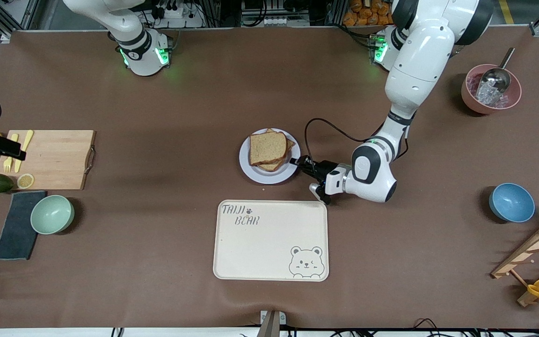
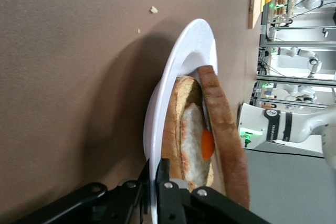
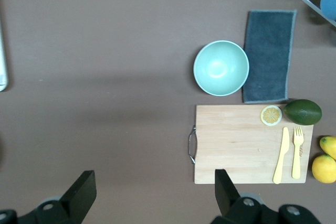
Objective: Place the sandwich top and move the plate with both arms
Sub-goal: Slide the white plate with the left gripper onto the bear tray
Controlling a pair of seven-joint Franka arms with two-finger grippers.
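- You're in a robotics lab: two arms [image 1: 414, 70] bolted to a brown-covered table [image 1: 157, 234].
- You see aluminium framing [image 1: 26, 14] and cables [image 1: 269, 18] along its edge.

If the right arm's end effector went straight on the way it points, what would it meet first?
Probably bare tabletop: the open right end effector points down, with the wooden cutting board just beside its line. Depth is unclear.

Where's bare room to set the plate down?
The cream tray is bare. So is the tabletop between the wooden board and the plate. It is crowded at the plate's rim, where the left gripper is clamped.
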